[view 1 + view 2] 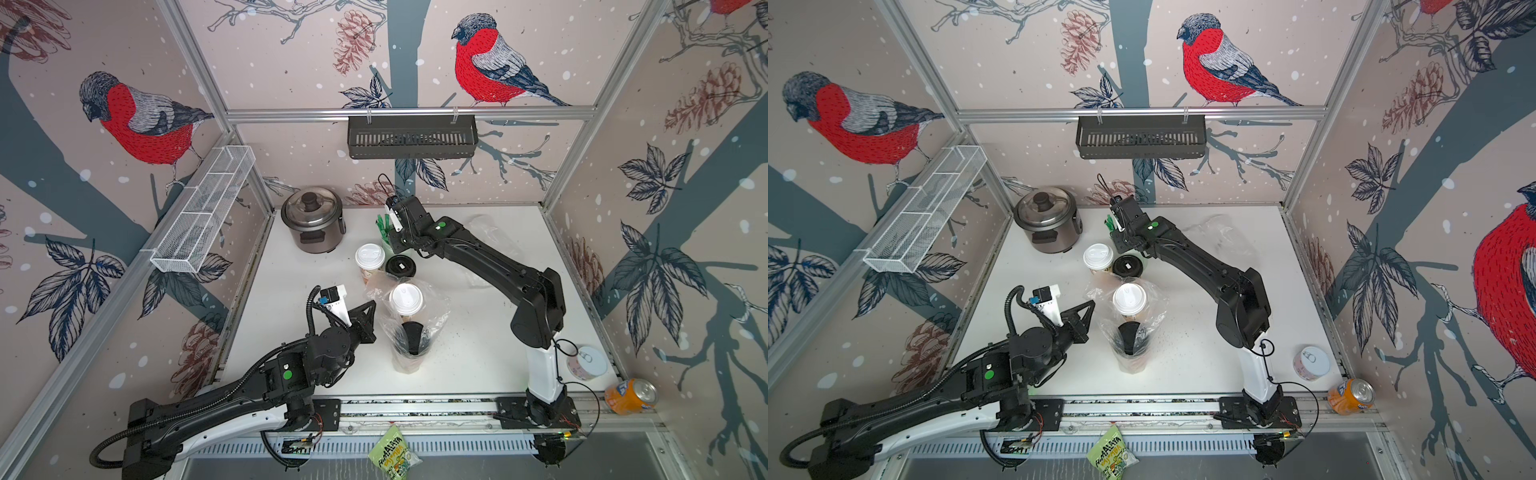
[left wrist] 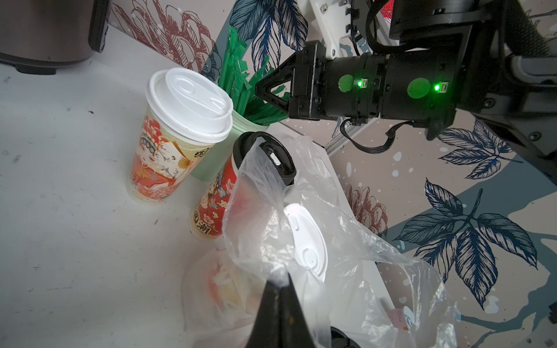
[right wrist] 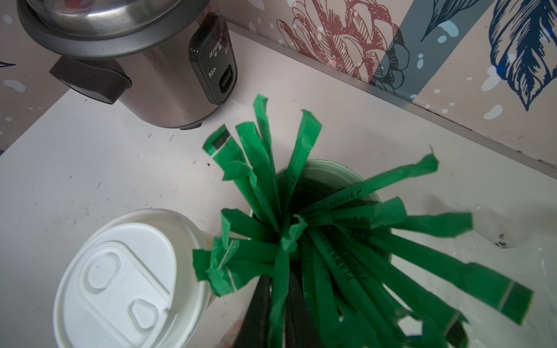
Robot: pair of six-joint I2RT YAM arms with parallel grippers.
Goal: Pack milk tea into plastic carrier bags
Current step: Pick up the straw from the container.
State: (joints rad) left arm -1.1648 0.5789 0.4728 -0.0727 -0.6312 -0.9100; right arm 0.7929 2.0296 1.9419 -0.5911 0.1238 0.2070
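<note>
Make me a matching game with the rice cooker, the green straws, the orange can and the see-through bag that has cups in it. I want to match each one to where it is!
Things:
1. rice cooker
2. green straws
3. orange can
4. plastic carrier bag with cups inside

Places:
A. pinched in the left tool
B. lying by the front right corner
C. standing in a pale green cup
D. at the back left of the table

Pairs: 1-D, 2-C, 3-B, 4-A.
</note>
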